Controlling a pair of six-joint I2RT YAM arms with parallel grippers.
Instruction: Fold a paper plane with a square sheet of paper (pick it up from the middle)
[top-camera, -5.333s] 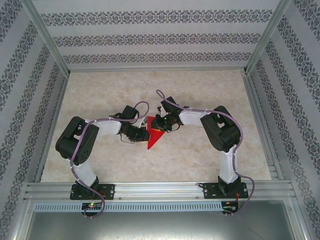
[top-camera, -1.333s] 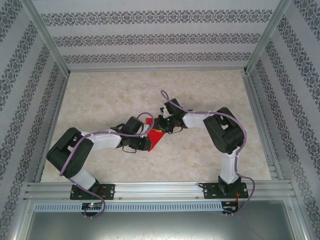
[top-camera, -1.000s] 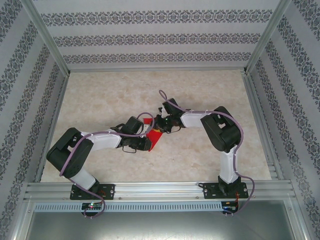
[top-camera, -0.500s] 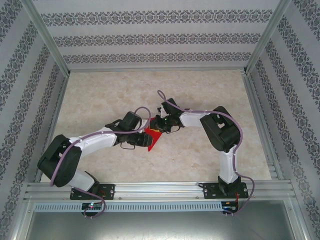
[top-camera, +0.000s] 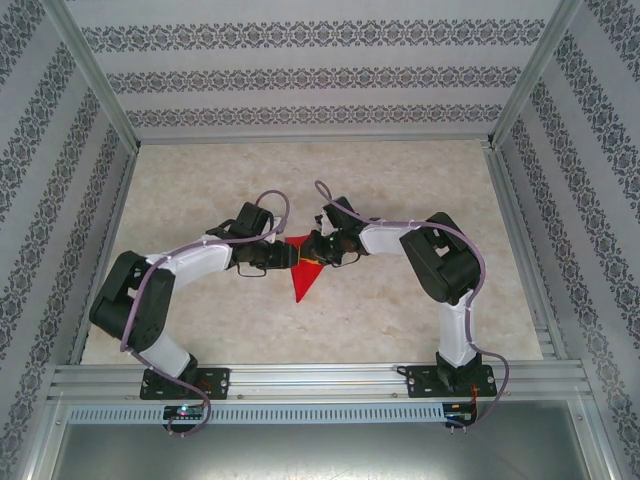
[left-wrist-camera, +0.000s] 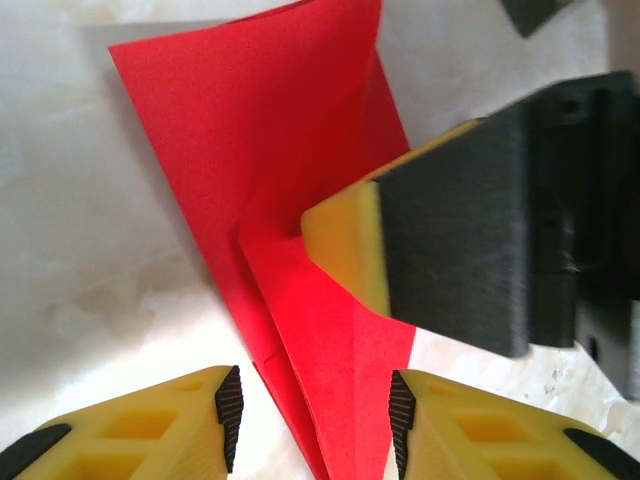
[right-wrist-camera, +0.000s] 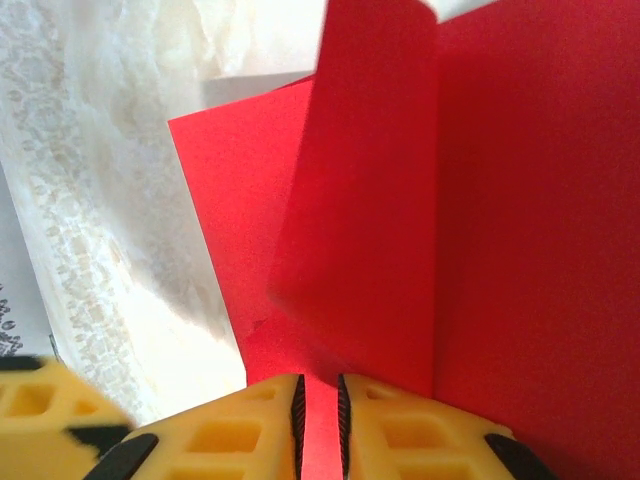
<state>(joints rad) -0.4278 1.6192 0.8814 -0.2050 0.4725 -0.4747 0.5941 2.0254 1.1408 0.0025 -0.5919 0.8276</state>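
The square sheet of paper (top-camera: 299, 281) is bright red and creased into a narrow wedge whose tip points at the near edge. It lies on the marble table (top-camera: 420, 180) between the two arms. My right gripper (top-camera: 313, 251) is shut on the wedge's wide upper part; in the right wrist view the red paper (right-wrist-camera: 500, 200) runs between the nearly closed pads of the gripper (right-wrist-camera: 320, 415). My left gripper (top-camera: 289, 258) is open, and its gripper (left-wrist-camera: 315, 420) straddles the folded paper (left-wrist-camera: 290, 150) without pinching it. A right fingertip (left-wrist-camera: 345, 240) presses on a fold.
Aluminium rails (top-camera: 300, 378) frame the table at the near edge and along both sides. Patterned walls (top-camera: 300, 75) close off the back and the sides. Bare marble lies behind the arms and to their right.
My left gripper has opened and let go of the paper, moving a little away from the near edge. The paper has spread into a longer point. The right gripper has kept its hold.
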